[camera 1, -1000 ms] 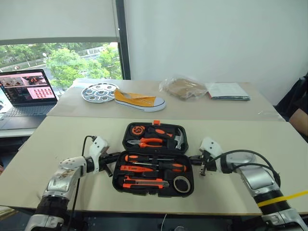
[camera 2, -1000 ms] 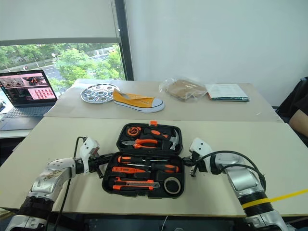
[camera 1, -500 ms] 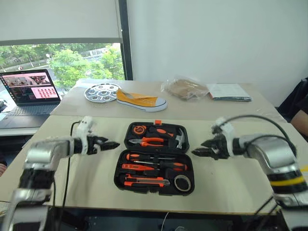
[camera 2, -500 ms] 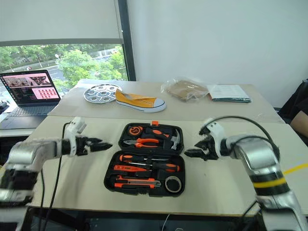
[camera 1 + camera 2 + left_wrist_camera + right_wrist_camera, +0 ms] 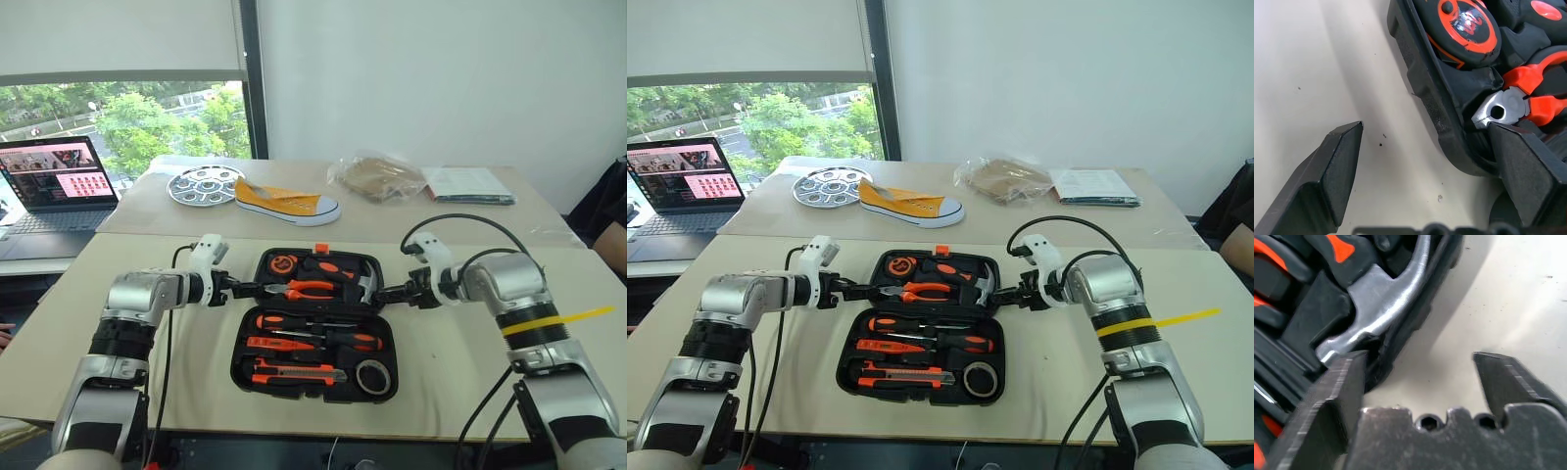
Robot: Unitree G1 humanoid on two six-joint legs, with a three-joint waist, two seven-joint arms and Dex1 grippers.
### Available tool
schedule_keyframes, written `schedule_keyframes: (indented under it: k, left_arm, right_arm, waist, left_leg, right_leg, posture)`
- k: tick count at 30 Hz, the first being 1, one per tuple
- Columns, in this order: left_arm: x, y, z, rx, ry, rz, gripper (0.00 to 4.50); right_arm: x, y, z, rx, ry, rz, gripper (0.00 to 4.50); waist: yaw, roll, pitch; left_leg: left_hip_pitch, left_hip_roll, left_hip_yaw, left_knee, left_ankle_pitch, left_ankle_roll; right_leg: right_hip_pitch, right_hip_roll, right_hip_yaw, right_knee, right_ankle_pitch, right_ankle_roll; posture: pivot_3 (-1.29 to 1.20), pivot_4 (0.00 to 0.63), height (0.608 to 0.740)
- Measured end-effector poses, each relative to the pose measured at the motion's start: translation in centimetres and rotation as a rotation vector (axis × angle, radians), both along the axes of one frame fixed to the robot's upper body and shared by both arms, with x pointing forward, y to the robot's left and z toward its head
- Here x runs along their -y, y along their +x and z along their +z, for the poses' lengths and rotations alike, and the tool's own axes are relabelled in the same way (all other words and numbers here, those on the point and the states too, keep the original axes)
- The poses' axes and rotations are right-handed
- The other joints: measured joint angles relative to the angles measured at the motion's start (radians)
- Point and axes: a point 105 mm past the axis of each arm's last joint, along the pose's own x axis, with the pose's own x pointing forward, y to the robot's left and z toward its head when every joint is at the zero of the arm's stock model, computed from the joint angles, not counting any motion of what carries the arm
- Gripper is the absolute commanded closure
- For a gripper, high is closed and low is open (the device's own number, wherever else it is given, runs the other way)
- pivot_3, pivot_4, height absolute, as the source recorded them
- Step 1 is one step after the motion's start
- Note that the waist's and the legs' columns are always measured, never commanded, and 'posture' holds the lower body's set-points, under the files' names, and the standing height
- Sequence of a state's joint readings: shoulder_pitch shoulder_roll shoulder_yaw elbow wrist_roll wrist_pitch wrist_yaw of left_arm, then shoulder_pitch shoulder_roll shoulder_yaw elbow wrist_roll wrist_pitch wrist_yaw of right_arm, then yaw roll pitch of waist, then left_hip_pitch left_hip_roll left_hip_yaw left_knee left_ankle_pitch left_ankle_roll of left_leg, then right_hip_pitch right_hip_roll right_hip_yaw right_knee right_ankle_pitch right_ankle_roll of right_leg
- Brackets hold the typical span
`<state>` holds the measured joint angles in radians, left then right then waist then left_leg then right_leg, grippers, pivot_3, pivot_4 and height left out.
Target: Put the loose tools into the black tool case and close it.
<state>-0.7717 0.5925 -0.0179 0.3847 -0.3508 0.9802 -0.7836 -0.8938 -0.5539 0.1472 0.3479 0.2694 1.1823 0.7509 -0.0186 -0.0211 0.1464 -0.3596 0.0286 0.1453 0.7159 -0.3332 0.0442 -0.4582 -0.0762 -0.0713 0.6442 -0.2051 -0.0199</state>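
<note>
Left eye view: the black tool case (image 5: 315, 323) lies open flat on the near beige table (image 5: 470, 372), its far half holding the orange-handled pliers (image 5: 306, 289), a round tape measure (image 5: 282, 263) and the hammer (image 5: 364, 281), its near half holding two screwdrivers (image 5: 315, 328), a slim orange tool (image 5: 272, 344), the utility knife (image 5: 299, 373) and a small pale tape roll (image 5: 369, 377).

The left gripper (image 5: 247, 289) sits at the left edge of the case's far half with its jaws spread: in the left wrist view one finger (image 5: 1322, 183) is over bare table outside the case wall and the other is over the rim by the plier jaws, gripping nothing.

The right gripper (image 5: 387, 292) sits at the right edge of the same half, also released: in the right wrist view one finger (image 5: 1334, 399) is at the rim by the hammer head, the other over the table.

Beyond the case lie a yellow shoe (image 5: 286, 204), a round metal tray (image 5: 203, 185) and a laptop (image 5: 57, 186).
</note>
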Motion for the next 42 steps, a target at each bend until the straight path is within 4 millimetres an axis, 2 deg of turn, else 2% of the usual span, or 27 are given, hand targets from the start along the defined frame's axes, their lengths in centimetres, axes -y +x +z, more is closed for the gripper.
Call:
schedule_keyframes:
  k: [1,4,7,8,14,15,19,22,26,28,30,32,36,37,40,42]
  left_arm:
    - [0.0,0.0,0.0,-0.001,0.0,0.0,0.16]
    - [0.0,0.0,-0.1,-0.002,0.006,0.001,0.87]
    - [0.5,0.1,-0.2,0.0,-0.006,-0.006,1.93]
    - [0.7,0.1,-0.2,0.001,-0.013,-0.01,2.31]
    - [0.9,0.1,0.0,0.014,-0.066,-0.003,4.38]
    - [0.7,0.0,0.0,0.023,-0.102,0.007,4.47]
    - [0.3,-0.2,0.0,0.089,-0.174,0.024,4.47]
    - [-0.3,-0.5,0.1,0.201,-0.236,0.044,4.47]
    - [-0.9,-1.5,1.6,0.458,-0.224,-0.003,4.47]
    - [-1.3,-2.7,2.0,0.61,-0.119,-0.078,4.47]
    - [-1.6,-4.7,1.5,0.745,0.06,-0.221,4.47]
    - [-1.5,-6.1,0.9,0.826,0.151,-0.308,4.47]
    - [-1.5,-7.6,-0.1,0.932,0.271,-0.389,4.47]
    - [-1.5,-7.9,-0.4,0.953,0.294,-0.407,4.49]
    - [-2.0,-8.7,-1.3,0.965,0.361,-0.48,3.55]
    - [-2.5,-9.6,-3.2,0.899,0.366,-0.518,2.83]
  right_arm:
    - [-0.2,0.0,0.0,-0.001,0.004,0.003,2.4]
    - [-0.4,0.2,0.1,-0.006,0.006,0.011,3.4]
    - [-0.6,0.3,0.2,-0.015,-0.001,0.017,4.36]
    - [-0.5,0.3,0.2,-0.017,0.0,0.014,4.5]
    - [-0.4,0.5,0.2,-0.024,0.013,-0.001,4.5]
    - [-0.3,0.5,0.3,-0.015,0.038,-0.002,4.5]
    - [-0.6,0.3,0.5,0.096,0.072,0.06,4.5]
    - [-0.8,0.0,1.1,0.292,0.049,0.162,4.5]
    - [-0.8,-0.9,3.1,0.606,-0.053,0.341,4.5]
    - [-0.7,-1.7,3.7,0.755,-0.124,0.441,4.5]
    - [-0.4,-3.2,2.9,0.862,-0.206,0.551,4.5]
    - [-0.1,-4.1,2.1,0.918,-0.258,0.605,4.5]
    - [0.3,-5.4,1.3,1.049,-0.385,0.709,4.5]
    - [0.4,-5.8,0.9,1.078,-0.403,0.728,4.09]
    - [0.9,-6.9,-0.8,1.084,-0.429,0.788,3.12]
    - [1.9,-7.9,-4.0,0.976,-0.459,0.841,2.47]
  waist:
    - [0.0,0.0,0.0]
    - [-0.001,0.0,0.0]
    - [0.001,0.0,0.0]
    - [0.001,0.0,0.0]
    - [0.005,0.0,0.0]
    - [0.004,0.001,0.0]
    - [0.002,0.001,0.0]
    - [0.0,0.0,0.0]
    - [-0.002,0.0,0.001]
    - [0.0,0.0,0.001]
    - [0.001,0.001,0.001]
    - [0.002,0.001,0.001]
    - [0.006,0.001,0.001]
    - [0.006,0.001,0.0]
    - [0.005,0.003,-0.002]
    - [0.005,0.003,-0.002]
  left_leg:
    - [0.001,0.0,0.0,0.0,0.0,0.0]
    - [0.003,0.0,0.0,0.001,0.0,0.0]
    - [0.006,0.0,0.001,0.003,0.0,-0.001]
    - [0.006,0.0,0.0,0.004,0.0,-0.001]
    - [0.006,0.0,0.0,0.006,0.0,-0.001]
    - [0.006,0.001,0.0,0.006,0.0,-0.001]
    - [0.005,0.001,0.0,0.005,0.001,-0.002]
    - [0.003,0.001,0.001,0.003,0.001,-0.002]
    - [0.002,0.001,0.002,-0.001,0.001,-0.003]
    - [0.002,0.001,0.003,-0.003,0.001,-0.003]
    - [0.003,0.001,0.004,-0.006,0.001,-0.003]
    - [0.003,0.001,0.007,-0.006,0.001,-0.003]
    - [0.007,0.003,0.012,-0.006,0.001,-0.002]
    - [0.008,0.004,0.014,-0.006,0.001,-0.002]
    - [0.016,0.005,0.016,-0.007,0.001,-0.002]
    - [0.025,0.005,0.018,-0.014,0.001,-0.002]
  right_leg:
    - [0.0,0.0,0.0,0.001,0.0,0.0]
    - [0.002,0.0,0.002,0.001,0.0,0.0]
    - [0.003,-0.001,0.003,0.001,0.0,0.0]
    - [0.004,-0.001,0.003,0.002,0.0,0.0]
    - [0.004,-0.002,0.004,0.003,0.001,-0.001]
    - [0.004,-0.002,0.004,0.003,0.001,-0.001]
    - [0.002,-0.001,0.004,0.003,0.001,-0.001]
    - [-0.001,-0.001,0.004,0.003,0.001,-0.001]
    - [-0.002,0.0,0.004,0.001,0.001,-0.001]
    - [-0.002,0.001,0.003,-0.001,0.001,-0.001]
    - [-0.001,0.001,0.001,-0.003,0.001,-0.001]
    - [-0.001,0.0,0.001,-0.004,0.001,0.0]
    - [0.004,0.0,0.002,-0.012,0.001,0.0]
    - [0.004,0.0,0.002,-0.011,0.001,0.0]
    - [0.011,0.0,0.004,-0.011,0.001,-0.001]
    - [0.018,-0.001,0.006,-0.015,-0.001,-0.001]
  posture:
    - [0.0,0.15,0.74]
    - [0.0,0.15,0.74]
    - [0.0,0.15,0.74]
    - [0.0,0.15,0.74]
    - [0.0,0.15,0.74]
    - [0.0,0.15,0.74]
    - [0.0,0.15,0.74]
    - [0.0,0.15,0.74]
    - [0.0,0.15,0.74]
    - [0.0,0.15,0.74]
    - [0.0,0.15,0.74]
    - [0.0,0.15,0.74]
    - [0.0,0.15,0.74]
    - [0.0,0.15,0.74]
    - [0.0,0.15,0.74]
    - [0.0,0.15,0.74]
